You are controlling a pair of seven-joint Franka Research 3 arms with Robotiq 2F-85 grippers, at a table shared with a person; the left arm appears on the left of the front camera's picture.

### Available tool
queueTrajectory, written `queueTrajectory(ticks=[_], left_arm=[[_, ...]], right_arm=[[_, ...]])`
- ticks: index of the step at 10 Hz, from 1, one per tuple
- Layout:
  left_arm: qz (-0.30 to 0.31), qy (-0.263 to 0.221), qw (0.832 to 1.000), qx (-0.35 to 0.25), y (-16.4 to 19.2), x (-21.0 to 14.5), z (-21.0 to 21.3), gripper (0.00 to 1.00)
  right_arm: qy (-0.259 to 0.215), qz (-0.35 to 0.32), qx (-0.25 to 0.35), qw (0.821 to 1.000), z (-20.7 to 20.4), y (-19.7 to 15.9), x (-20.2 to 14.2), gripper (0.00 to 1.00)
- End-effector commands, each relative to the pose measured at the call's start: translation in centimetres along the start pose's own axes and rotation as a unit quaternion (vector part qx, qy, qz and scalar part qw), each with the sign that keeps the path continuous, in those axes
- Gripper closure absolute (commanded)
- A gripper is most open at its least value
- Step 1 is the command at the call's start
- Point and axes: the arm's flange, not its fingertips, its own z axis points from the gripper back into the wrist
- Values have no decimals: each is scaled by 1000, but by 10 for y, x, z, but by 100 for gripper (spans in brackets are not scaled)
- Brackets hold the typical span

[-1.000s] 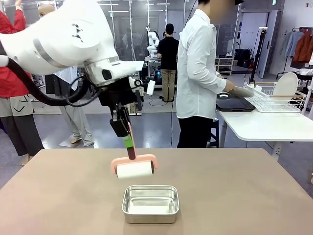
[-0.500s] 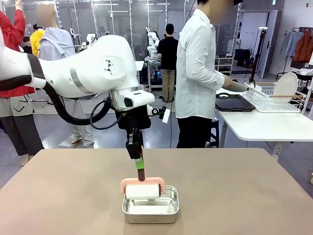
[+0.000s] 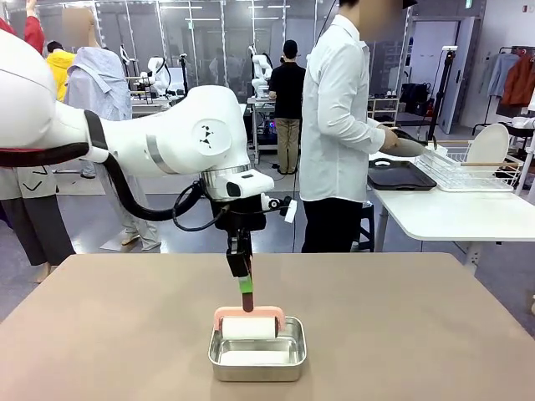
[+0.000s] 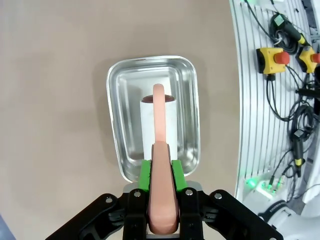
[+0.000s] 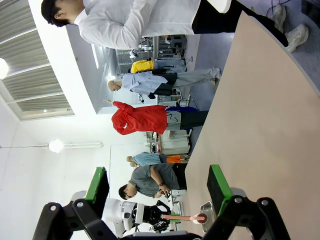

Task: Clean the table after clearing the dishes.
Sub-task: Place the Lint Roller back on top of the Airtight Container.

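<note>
My left gripper (image 3: 246,286) points straight down, shut on the handle of a lint roller (image 3: 248,327) with a pink frame and a white roll. The roll is held just above a small steel pan (image 3: 284,357) near the front of the taupe table (image 3: 418,317). In the left wrist view the green pads (image 4: 145,172) clamp the pink handle, and the white roll of the lint roller (image 4: 170,120) hangs over the pan (image 4: 120,115). My right gripper (image 5: 157,187) is open with nothing between its fingers. A white plate (image 3: 489,144) stands in a wire rack, next to a dark tray (image 3: 401,175).
A person in a white shirt (image 3: 334,125) stands at the far side, turned toward a white side table (image 3: 451,213) with the rack. Cables and yellow emergency-stop boxes (image 4: 272,60) lie off the table's near edge. Other people stand in the background.
My left arm has carried the roller forward and to the right, then down, from above the bare tabletop behind the pan to just over the pan. The grip has stayed shut.
</note>
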Motion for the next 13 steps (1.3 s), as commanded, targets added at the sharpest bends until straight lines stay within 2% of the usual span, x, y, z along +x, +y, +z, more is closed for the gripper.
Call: queueTrajectory(ticks=[1,3,5,7,11,12,13], left_arm=[[1,3,1000,8,15,8,-3,80],[5,15,1000,-8,25,9,-17,80],[15,15,1000,2,32,6,-29,80],[27,35,999,2,40,3,-43,80],[35,35,999,-2,50,0,-45,78],[35,30,999,-5,51,-2,-46,67],[34,29,999,-4,50,-2,-46,49]], right_arm=[[4,6,-2,1000,4,3,-2,0],[4,6,-2,1000,4,3,-2,0],[4,6,-2,1000,4,3,-2,0],[4,6,-2,1000,4,3,-2,0],[4,6,-2,1000,4,3,-2,0],[4,6,-2,1000,4,3,-2,0],[4,6,-2,1000,4,3,-2,0]])
